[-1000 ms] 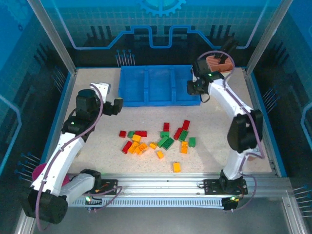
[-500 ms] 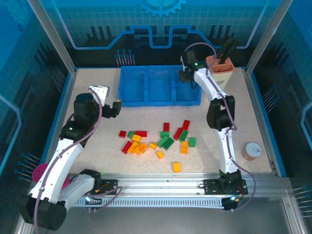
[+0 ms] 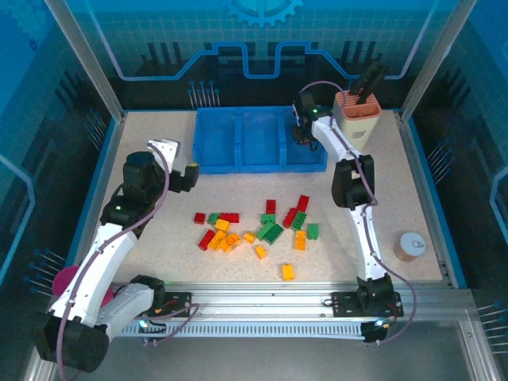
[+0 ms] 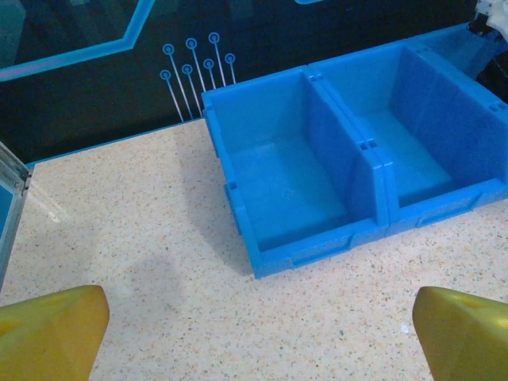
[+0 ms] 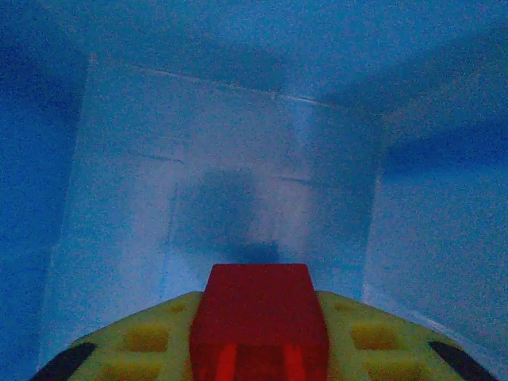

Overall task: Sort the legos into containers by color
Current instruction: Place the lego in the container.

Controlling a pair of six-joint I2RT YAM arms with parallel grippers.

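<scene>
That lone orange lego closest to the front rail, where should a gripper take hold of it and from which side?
Come straight down from above on the orange lego and pinch its two side walls. It lies flat on the table, apart from the other bricks, so there is room on either side. The open left gripper looks free.

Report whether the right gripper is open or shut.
Shut: the right gripper clamps a red lego above the blue compartment floor.
</scene>
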